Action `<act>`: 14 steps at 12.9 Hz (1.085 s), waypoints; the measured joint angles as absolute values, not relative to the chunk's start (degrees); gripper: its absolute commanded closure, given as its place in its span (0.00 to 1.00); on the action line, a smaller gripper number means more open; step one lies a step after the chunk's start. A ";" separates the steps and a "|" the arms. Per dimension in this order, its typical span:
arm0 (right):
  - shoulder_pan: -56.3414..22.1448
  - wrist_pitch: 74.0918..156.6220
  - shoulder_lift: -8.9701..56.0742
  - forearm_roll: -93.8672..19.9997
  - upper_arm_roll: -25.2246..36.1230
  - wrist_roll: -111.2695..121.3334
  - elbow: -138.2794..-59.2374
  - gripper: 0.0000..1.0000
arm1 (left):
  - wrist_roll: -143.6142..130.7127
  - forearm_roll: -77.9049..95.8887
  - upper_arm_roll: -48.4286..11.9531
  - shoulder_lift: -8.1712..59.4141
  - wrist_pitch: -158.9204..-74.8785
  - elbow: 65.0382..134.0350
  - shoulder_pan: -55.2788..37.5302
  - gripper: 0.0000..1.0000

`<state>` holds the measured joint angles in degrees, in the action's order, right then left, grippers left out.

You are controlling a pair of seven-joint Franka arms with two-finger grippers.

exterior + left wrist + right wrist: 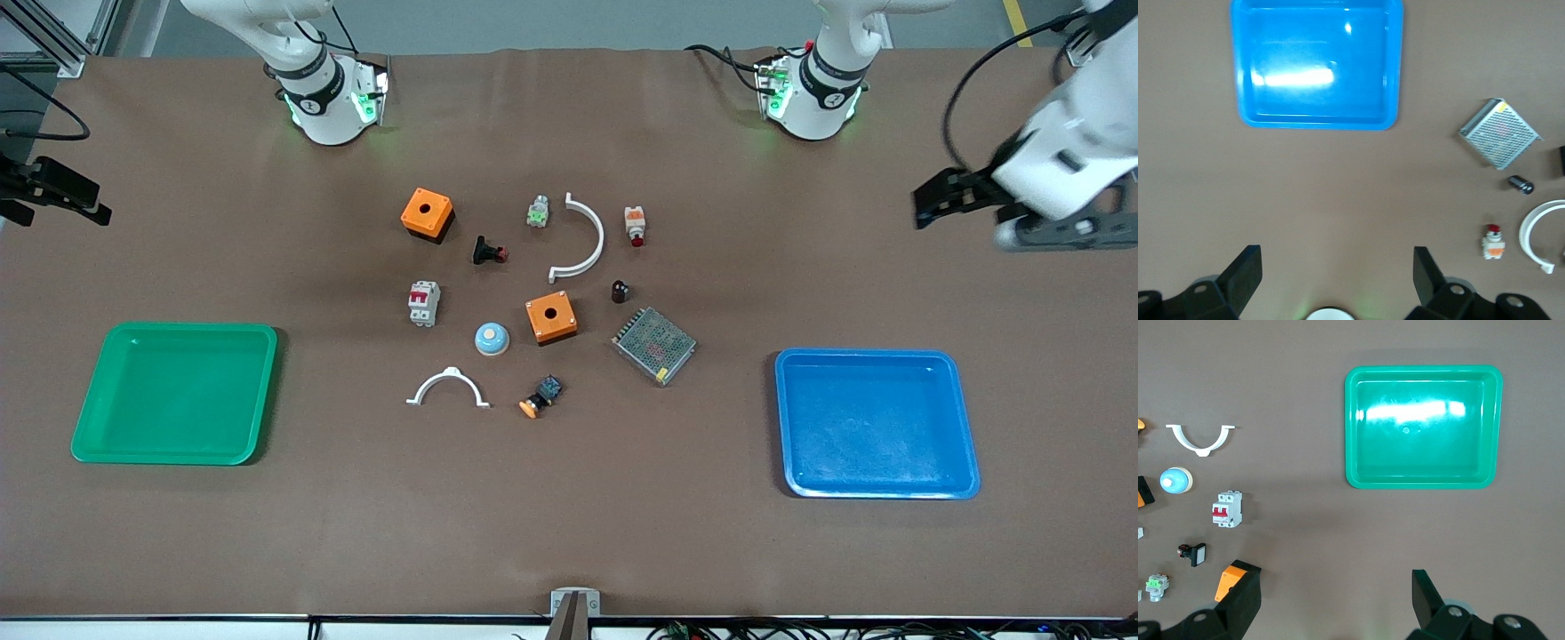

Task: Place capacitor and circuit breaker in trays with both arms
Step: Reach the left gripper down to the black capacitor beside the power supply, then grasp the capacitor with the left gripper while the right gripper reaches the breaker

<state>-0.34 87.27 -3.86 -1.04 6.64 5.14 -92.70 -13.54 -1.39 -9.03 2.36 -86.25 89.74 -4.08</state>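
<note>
White-grey circuit breaker (424, 303) and dark capacitor (620, 291) both lie untouched mid-bench, the capacitor beside the mesh-covered box (653, 345). I see the left claw (933, 200) wide open and empty at the left arm's end edge, the right claw (84, 204) likewise at its own end. No grasp has begun; I judge each arm must reach inward next.

- The left claw (925, 206) hangs with fingers spread over the left arm's end of the surface (569, 533); the nearest tray (876, 480) lies nearer the front camera.
- The right claw (93, 204) hangs spread over the opposite end, above bare surface; the second tray (173, 453) lies nearer the camera.
- The capacitor (620, 291) and circuit breaker (424, 303) lie between the claws, well apart from both.
</note>
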 measured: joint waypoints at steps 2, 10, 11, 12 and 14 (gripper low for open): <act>-0.23 87.38 -3.91 -1.04 6.81 5.13 -92.24 0.00 | -24.79 -1.38 -14.37 6.99 -90.01 90.13 -6.64 0.00; -0.17 91.17 1.66 -1.04 7.01 6.03 -91.88 0.00 | -59.96 -1.73 -17.96 26.05 -112.36 92.41 -22.23 0.05; -0.21 91.88 3.04 -1.04 6.86 7.43 -91.80 0.00 | -64.48 -3.31 -17.93 28.16 -114.86 92.52 -24.01 0.08; -0.21 92.35 4.37 -1.04 6.79 8.60 -91.70 0.00 | -69.01 -5.84 -17.95 30.16 -116.44 92.60 -25.57 0.10; -0.19 92.78 7.25 -1.05 6.79 9.50 -91.68 0.00 | -77.04 -8.83 -17.97 33.71 -119.24 93.45 -28.00 0.14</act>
<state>-0.19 92.78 7.25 -1.05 6.79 9.50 -91.68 -77.04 -8.83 -17.97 33.71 -119.24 93.45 -28.00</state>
